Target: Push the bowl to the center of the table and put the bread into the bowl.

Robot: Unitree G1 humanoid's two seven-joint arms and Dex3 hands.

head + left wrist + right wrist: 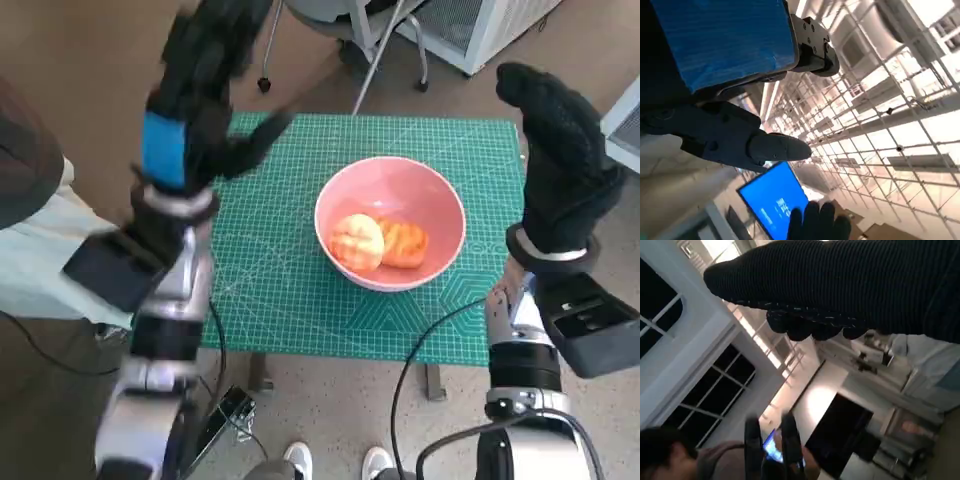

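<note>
Between the two raised hands, below their fingers, the pink bowl (390,222) sits about mid-counter (280,290) with the bread (380,243) already inside, nearer the right hand (562,160), whose fingers look together and empty, while the left hand (200,90) is spread and empty.

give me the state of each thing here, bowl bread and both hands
pink bowl: upright on the green mat, holds the bread
bread: two pieces, touching, inside the bowl
left hand: raised, holds nothing, fingers apart
right hand: raised beside the table, holds nothing
</note>
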